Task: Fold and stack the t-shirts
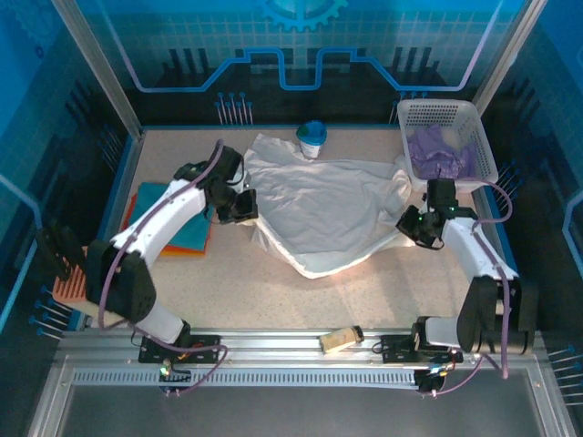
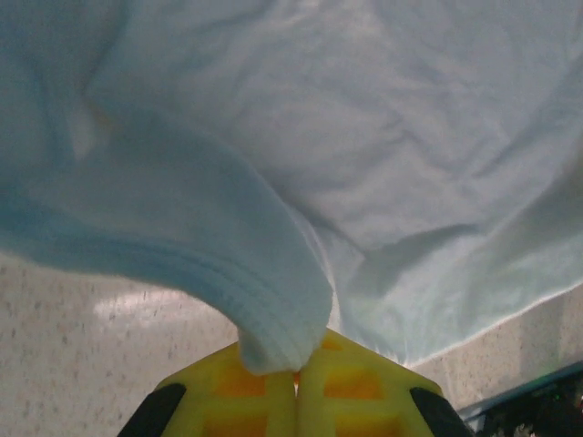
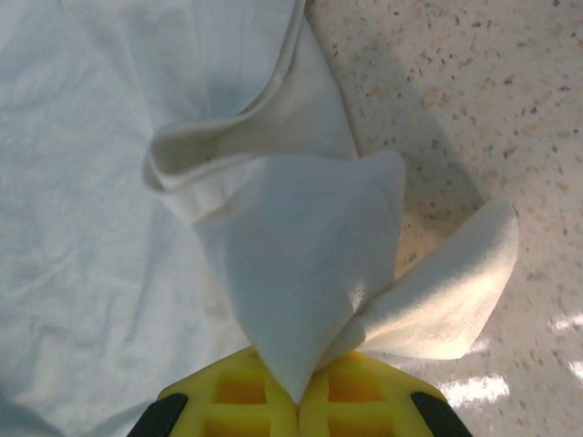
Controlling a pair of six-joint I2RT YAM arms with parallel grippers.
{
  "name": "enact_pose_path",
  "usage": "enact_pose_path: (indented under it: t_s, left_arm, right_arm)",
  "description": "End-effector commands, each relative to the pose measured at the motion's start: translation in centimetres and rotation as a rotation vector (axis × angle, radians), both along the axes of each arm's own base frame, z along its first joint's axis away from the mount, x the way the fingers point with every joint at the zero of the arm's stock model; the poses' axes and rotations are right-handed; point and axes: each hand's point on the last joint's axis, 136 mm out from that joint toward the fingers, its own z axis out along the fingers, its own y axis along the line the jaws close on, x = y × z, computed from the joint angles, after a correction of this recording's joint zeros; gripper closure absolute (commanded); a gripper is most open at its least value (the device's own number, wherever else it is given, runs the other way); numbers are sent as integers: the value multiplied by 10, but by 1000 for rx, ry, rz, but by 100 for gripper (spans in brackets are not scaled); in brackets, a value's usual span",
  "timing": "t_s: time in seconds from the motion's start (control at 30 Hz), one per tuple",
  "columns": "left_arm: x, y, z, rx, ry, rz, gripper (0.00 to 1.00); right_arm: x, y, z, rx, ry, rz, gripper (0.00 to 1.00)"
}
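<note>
White t-shirt [image 1: 319,214]: rumpled, mostly spread at the middle of the worktop [image 1: 273,300], not yet folded.
Left pincer [image 2: 295,382]: clamped on a ribbed hem at the shirt's left edge, and the cloth rises away from its yellow pads.
Right pincer [image 3: 297,391]: clamped on a pinched peak of cloth at the shirt's right edge, with a loose flap beside it.
Reason for the hold: judged, one grip on each side lets the cloth be drawn flat or carried over for a fold.
Teal t-shirt [image 1: 157,198]: folded at the left of the worktop, lying on the orange t-shirt [image 1: 131,214]. This is probably the stack begun.
Pale purple t-shirt [image 1: 437,150]: bundled in the white basket [image 1: 437,114] at the far right corner, apparently waiting its turn.
Cup [image 1: 311,138]: upright at the far side, just beside the white shirt's edge.
Salmon tray [image 1: 68,278]: at the near left, partly under the left arm.
Surface: pale speckled worktop with glossy highlights.
Room: blue-lit enclosure with printed panels and aluminium posts.
</note>
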Motion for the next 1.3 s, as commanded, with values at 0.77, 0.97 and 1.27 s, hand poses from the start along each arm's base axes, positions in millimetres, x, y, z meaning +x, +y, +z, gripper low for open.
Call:
enact_pose_path:
  t_s: [0.77, 0.97, 1.27]
  left_arm:
    - [-1, 18, -91, -39, 33, 94, 50]
    - [8, 15, -112, -68, -28, 120, 52]
    - [33, 8, -123, -76, -54, 121, 67]
  right_arm:
    - [11, -5, -39, 32, -2, 17, 90]
    - [6, -5, -36, 25, -10, 23, 90]
    - [1, -5, -38, 29, -9, 20, 91]
